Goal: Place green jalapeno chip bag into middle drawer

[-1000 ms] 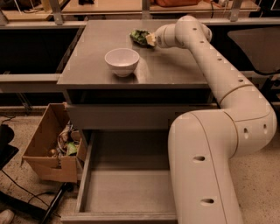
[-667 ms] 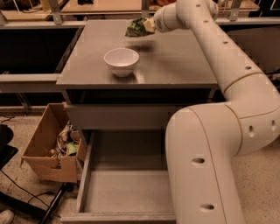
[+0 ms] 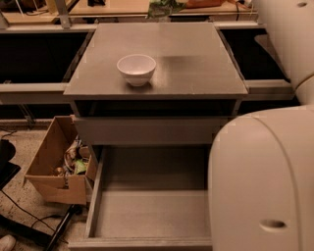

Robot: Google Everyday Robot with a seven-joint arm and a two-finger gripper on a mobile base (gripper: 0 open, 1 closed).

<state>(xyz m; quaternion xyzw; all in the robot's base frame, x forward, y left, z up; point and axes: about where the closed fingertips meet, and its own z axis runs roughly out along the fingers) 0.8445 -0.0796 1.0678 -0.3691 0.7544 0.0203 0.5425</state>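
The green jalapeno chip bag (image 3: 164,7) hangs in the air at the top edge of the camera view, above the far edge of the grey cabinet top (image 3: 196,68). My gripper (image 3: 185,4) is at the bag's right side, mostly cut off by the frame edge, and holds the bag off the surface. The middle drawer (image 3: 147,215) is pulled out at the bottom of the view; its flat grey bottom is bare. My white arm (image 3: 260,181) covers the drawer's right part.
A white bowl (image 3: 136,68) stands on the cabinet top, front left. A shut drawer front (image 3: 147,130) sits above the open one. A cardboard box (image 3: 51,171) with clutter stands on the floor at the left, beside cables.
The gripper has lifted the bag off the cabinet top, up and away to the top edge of the view. The bowl has not moved.
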